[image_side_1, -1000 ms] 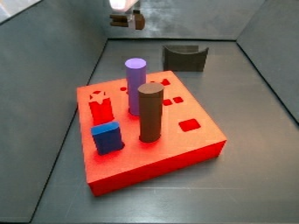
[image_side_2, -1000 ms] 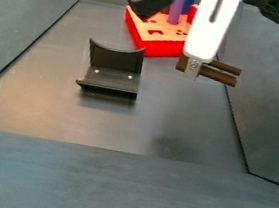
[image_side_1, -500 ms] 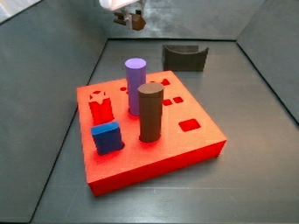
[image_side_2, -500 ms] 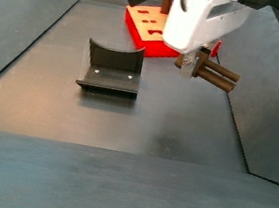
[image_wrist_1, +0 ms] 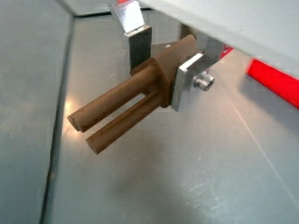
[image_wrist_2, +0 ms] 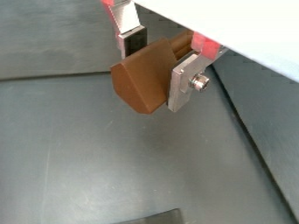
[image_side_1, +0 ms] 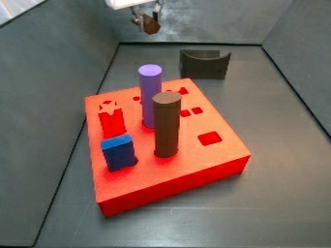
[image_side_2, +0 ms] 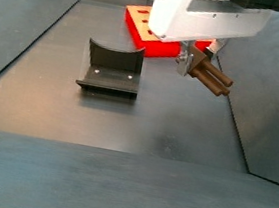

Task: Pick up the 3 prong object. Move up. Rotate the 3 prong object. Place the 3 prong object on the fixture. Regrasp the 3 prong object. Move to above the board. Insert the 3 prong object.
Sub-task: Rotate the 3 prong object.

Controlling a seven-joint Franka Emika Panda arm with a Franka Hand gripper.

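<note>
1. Small dark brown 3 prong object [image_wrist_1: 131, 103] hangs clenched in the tool [image_wrist_1: 163, 70], high up and off to one side of the dark grey notched fixture [image_side_2: 109, 69].
2. It looks rigid and light; holding its solid base suits it, prongs left free.

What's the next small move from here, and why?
Probably carry the piece toward the fixture and lower it there. The gripper is shut on the 3 prong object, held in the air and already tilted, away from the fixture's notch. The board comes later.
</note>
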